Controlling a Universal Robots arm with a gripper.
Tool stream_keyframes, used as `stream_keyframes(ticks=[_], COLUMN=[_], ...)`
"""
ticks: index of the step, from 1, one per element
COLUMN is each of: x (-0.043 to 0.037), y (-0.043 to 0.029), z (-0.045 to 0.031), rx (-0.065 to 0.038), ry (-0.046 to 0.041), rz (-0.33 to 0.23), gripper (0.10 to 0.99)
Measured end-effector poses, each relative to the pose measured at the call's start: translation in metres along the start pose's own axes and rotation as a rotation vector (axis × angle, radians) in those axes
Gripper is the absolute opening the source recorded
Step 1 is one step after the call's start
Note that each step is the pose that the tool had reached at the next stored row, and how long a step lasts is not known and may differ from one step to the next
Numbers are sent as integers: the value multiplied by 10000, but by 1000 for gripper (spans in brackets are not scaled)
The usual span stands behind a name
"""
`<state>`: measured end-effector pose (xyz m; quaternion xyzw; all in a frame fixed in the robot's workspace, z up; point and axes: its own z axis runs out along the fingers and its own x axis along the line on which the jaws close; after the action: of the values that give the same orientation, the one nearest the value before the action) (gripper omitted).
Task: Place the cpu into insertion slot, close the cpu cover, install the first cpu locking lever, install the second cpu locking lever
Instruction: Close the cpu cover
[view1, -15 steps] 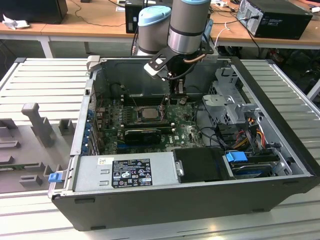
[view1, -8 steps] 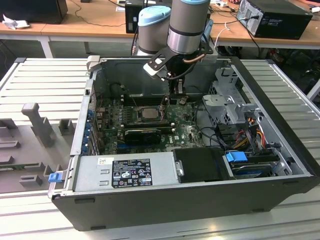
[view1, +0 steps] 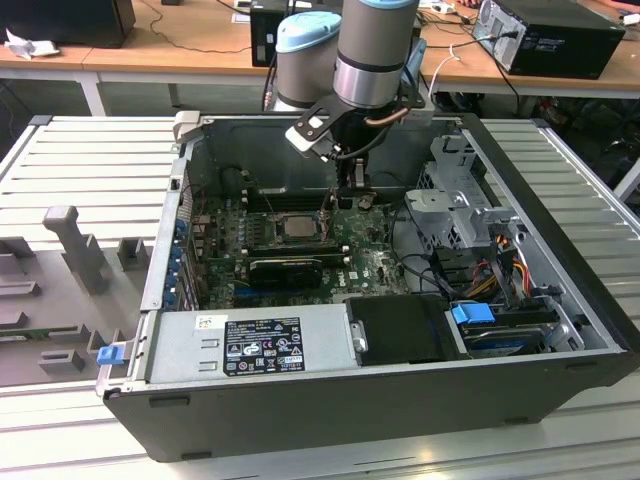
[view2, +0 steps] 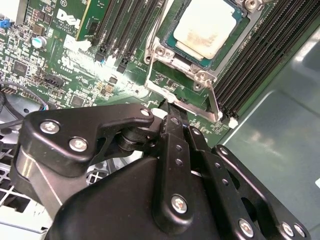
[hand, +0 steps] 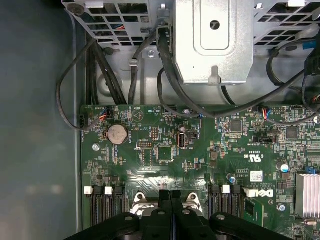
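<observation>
- Pale beige-grey cpu (view1: 298, 227) lies flat in the insertion slot (view2: 161, 52), mid-board in the exterior view. Step 1 looks done.
- Silver-grey cpu cover (view2: 181, 62) seems to be down over the chip, w/ the chip face showing thru its window. I judge step 2 done, tho I can't confirm it sits fully flat.
- Thin wire lever (view2: 159, 27) runs along one side of the socket. Can't tell if it's hooked under its catch.
- Second lever (view2: 213, 100), a flat silver bar, runs off the socket corner nearest the tool, beside the memory slots (view2: 250, 65). In the exterior view a thin rod stands up at abt 2 o'clock of the cpu, so I judge at least one lever isn't locked. Steps 3 & 4 look open.
- Gripper (view2: 172, 118), at abt 2 o'clock of the cpu in the exterior view, hangs just beside the socket edge. Its fingers are pressed together w/ nothing seen between them. Contact w/ the bar can't be made out.
- Drive cage (view1: 455, 205) sits at abt 3 o'clock of the gripper, well apart from the work.
</observation>
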<state>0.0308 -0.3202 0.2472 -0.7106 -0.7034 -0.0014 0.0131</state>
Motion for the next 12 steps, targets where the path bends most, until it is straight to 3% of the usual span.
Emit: stream_keyframes(ticks=[12], x=[0], y=[-32], z=[0], rx=[0], ry=[0], rz=[0], gripper=[106])
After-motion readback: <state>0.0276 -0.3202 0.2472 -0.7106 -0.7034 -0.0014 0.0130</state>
